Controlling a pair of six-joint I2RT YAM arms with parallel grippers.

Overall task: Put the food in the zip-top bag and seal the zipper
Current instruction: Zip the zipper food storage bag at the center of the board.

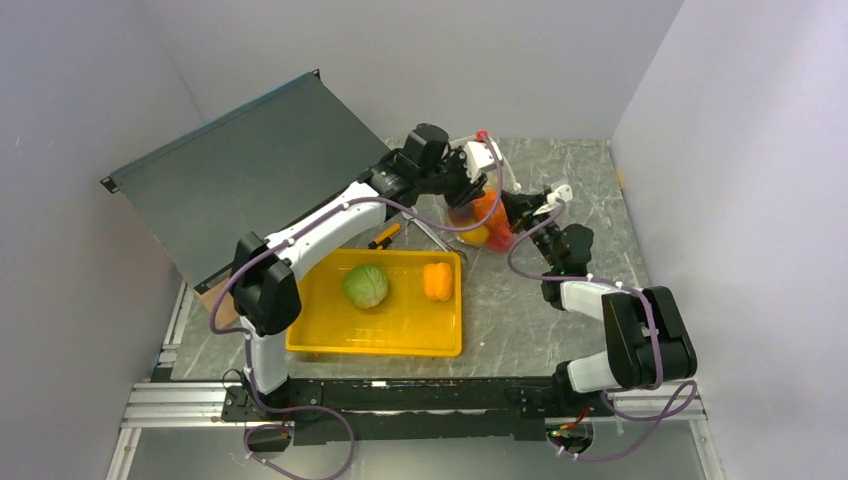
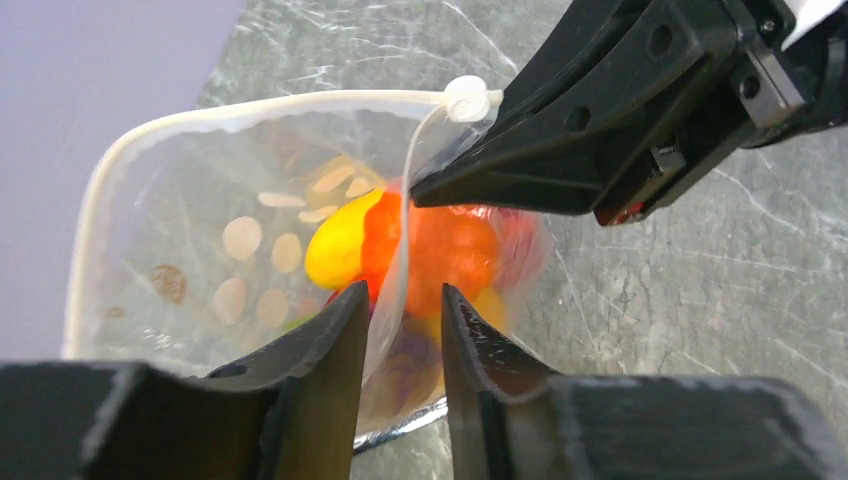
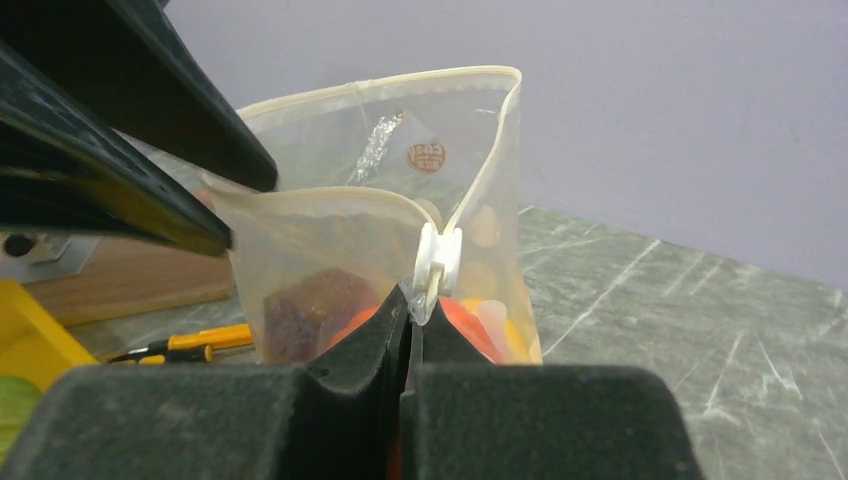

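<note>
The zip-top bag (image 2: pixel 200 230) stands at the back of the table (image 1: pixel 478 215), its mouth wide open and the white zipper (image 2: pixel 250 105) curving round it. Inside lies food: an orange piece (image 2: pixel 440 245), a yellow piece (image 2: pixel 340 245) and a purple piece (image 3: pixel 310 305). My right gripper (image 3: pixel 410 305) is shut on the bag's edge just under the white slider (image 3: pixel 437 258). My left gripper (image 2: pixel 400 300) is open, with one bag wall running loose between its jaws. A green cabbage (image 1: pixel 366 286) and an orange piece (image 1: pixel 437 281) lie in the yellow tray (image 1: pixel 400 345).
A yellow-handled screwdriver (image 1: pixel 385 236) and a silver wrench (image 1: pixel 430 232) lie between the tray and the bag. A grey panel (image 1: pixel 250 170) leans at the back left. White walls close the table on three sides.
</note>
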